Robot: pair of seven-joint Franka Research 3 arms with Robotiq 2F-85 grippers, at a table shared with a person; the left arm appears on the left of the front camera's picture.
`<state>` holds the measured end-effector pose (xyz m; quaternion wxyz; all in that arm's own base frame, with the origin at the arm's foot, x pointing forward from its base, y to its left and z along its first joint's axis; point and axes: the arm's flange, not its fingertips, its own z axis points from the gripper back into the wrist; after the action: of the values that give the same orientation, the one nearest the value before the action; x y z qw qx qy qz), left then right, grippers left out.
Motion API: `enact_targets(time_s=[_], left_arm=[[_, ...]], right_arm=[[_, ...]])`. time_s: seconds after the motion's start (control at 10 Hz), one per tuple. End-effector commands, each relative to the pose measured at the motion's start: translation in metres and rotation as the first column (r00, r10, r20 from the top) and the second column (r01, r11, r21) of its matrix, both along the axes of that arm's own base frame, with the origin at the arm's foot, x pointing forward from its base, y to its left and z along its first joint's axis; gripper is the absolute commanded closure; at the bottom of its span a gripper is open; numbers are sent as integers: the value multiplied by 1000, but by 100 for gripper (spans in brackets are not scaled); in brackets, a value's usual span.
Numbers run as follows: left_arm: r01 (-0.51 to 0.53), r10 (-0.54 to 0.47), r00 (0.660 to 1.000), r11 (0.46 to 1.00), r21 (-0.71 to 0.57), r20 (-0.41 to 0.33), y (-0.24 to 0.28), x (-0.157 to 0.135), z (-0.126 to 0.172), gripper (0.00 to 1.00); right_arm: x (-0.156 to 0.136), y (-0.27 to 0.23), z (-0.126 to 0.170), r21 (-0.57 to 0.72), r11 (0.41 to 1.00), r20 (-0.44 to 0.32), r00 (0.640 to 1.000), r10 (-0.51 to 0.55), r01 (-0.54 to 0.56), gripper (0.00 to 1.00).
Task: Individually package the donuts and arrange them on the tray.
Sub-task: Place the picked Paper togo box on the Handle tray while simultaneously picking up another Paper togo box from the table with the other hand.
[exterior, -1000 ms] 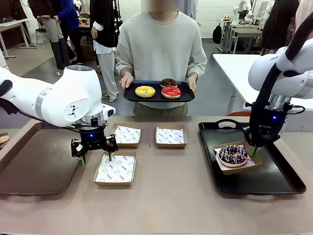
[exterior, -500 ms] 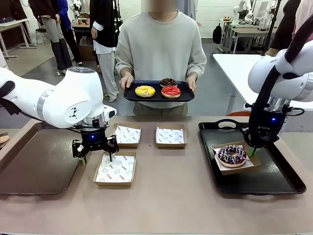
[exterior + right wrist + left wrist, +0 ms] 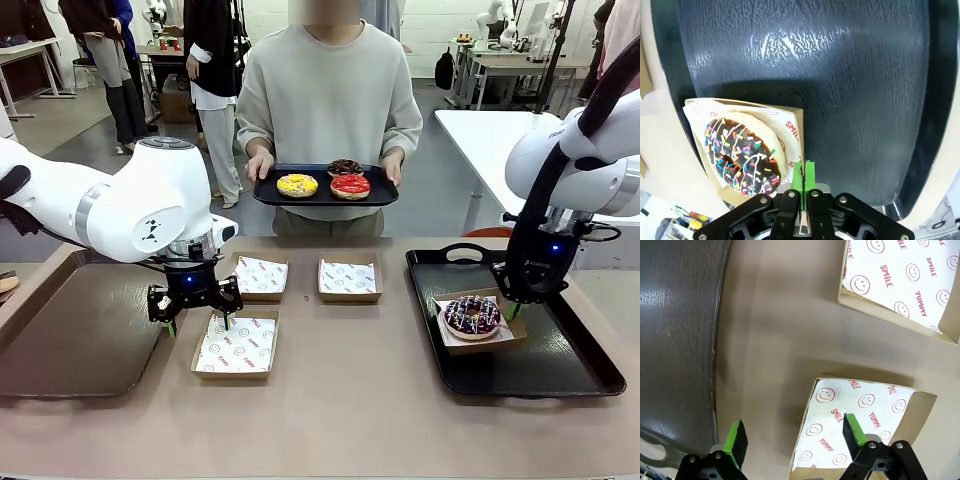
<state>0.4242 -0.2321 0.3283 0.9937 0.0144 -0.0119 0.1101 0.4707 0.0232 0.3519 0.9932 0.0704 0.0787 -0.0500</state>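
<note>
**Op:** What do the wrist cams add vs the front?

**Spotter:** From the front you get the whole table. A person at the far side holds a black serving tray (image 3: 268, 197) w/ the yellow-iced ring donut (image 3: 297, 186), glossy red donut (image 3: 350, 186) and dark chocolate donut (image 3: 344, 167). You can't read the right gripper (image 3: 515, 312) from there, as its body hides the pads. Its wrist cam settles it: green pads pressed together, pinching the side wall of the shallow brown cardboard box (image 3: 790, 111). That box holds the purple sprinkled donut (image 3: 742, 155) and sits on the black plastic tray (image 3: 850, 75) at the robot's right.

**Op:** And the L side?

**Spotter:** Left gripper (image 3: 197, 322) is spread wide and holds nothing. On its wrist cam you see one green pad over an empty paper-lined box (image 3: 860, 405). The other pad is over bare tabletop (image 3: 770, 340), just beside the brown tray (image 3: 675, 340). Touching or not, can't tell.
</note>
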Motion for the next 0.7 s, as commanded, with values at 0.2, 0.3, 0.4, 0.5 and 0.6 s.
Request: enact_targets(time_s=[0.2,0.3,0.4,0.5,0.6], left_arm=[[4,-4,1000,1000,11,16,-2,2,-5,0],[4,-4,1000,1000,13,15,-2,1,-6,0],[5,-5,1000,1000,19,13,-3,2,-6,0],[6,-6,1000,1000,27,10,-3,2,-7,0],[5,-5,1000,1000,28,7,-2,2,-7,0]], right_arm=[[2,6,-11,-6,1000,-8,1000,-19,19,99],[3,5,-12,-5,1000,-12,1000,-16,16,99],[4,5,-13,-4,1000,-16,1000,-16,16,99],[4,5,-12,-26,999,-9,1000,-25,25,99],[3,5,-9,-47,998,-2,1000,-28,28,99]])
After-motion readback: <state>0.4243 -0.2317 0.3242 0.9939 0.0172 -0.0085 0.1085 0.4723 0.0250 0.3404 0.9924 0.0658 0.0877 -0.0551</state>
